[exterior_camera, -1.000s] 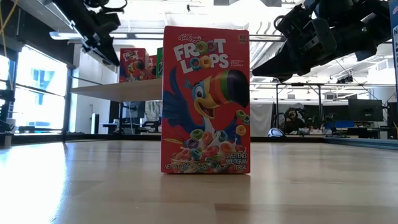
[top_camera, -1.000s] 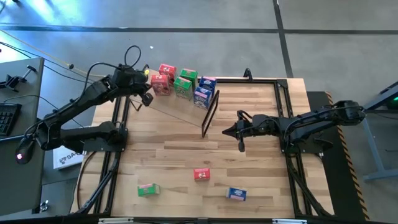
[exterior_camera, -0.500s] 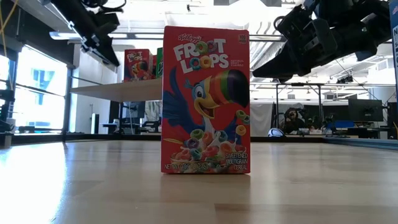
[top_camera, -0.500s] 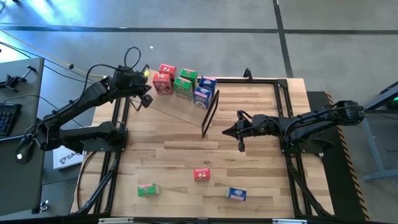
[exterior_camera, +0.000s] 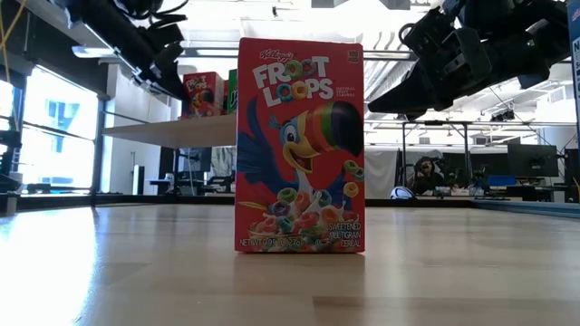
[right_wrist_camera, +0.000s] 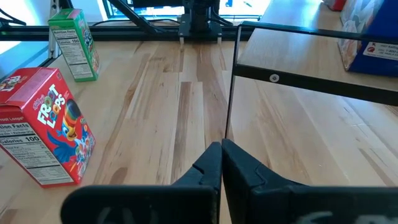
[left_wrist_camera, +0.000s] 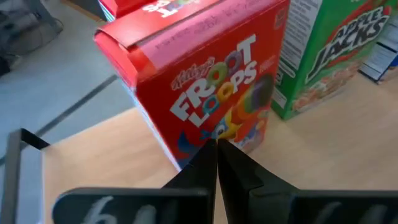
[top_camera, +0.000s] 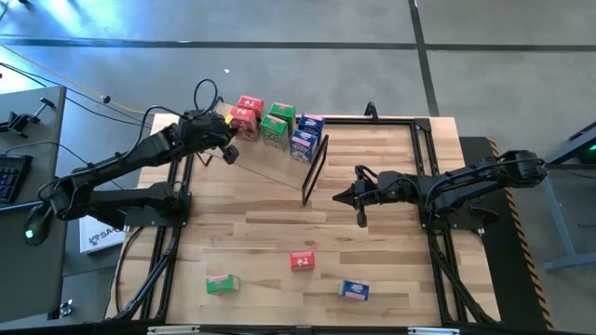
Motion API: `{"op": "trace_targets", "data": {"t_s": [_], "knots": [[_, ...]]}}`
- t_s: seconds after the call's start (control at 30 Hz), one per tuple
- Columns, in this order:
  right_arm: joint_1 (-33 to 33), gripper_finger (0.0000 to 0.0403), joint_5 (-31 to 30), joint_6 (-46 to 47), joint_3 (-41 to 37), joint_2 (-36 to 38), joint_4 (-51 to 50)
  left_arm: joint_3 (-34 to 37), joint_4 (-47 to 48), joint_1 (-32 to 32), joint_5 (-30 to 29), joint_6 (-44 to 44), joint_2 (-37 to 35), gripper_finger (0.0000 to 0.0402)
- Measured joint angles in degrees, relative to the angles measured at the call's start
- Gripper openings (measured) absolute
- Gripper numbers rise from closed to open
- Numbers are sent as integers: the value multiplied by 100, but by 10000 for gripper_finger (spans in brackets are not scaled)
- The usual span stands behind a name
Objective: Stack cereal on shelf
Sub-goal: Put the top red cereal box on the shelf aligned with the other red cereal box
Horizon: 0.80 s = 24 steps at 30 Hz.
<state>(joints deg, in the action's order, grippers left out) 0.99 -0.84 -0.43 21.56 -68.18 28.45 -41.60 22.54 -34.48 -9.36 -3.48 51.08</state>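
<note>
Since a second ago, the left hand (top_camera: 229, 149) has slid toward the red box (top_camera: 244, 118) on the shelf (top_camera: 279, 160), fingers pinched together and empty, tips against its front. Nudging it squarely would keep the row tidy; the green box (top_camera: 275, 127) stands just beside. Three boxes still lie on the desk (top_camera: 391, 251). The right hand (top_camera: 360, 197) hangs closed, empty, beyond the shelf's black frame.
</note>
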Motion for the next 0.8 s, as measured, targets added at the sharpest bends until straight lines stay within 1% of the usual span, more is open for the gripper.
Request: {"op": "trace_targets", "data": {"t_s": [0.2,0.33,0.4,0.57,0.8], "knots": [[1,0,0,-1,0,1,0,0,-3,3,-47,-104,-1,5],[2,0,0,-1,0,1,0,3,-1,5,359,-18,-1,5],[0,0,0,-1,0,1,0,82,-80,7,458,-21,-1,5],[0,0,0,-1,0,-1,0,281,-298,5,153,-68,65,5],[0,0,0,-1,0,-1,0,315,-616,5,131,-280,67,5]]}}
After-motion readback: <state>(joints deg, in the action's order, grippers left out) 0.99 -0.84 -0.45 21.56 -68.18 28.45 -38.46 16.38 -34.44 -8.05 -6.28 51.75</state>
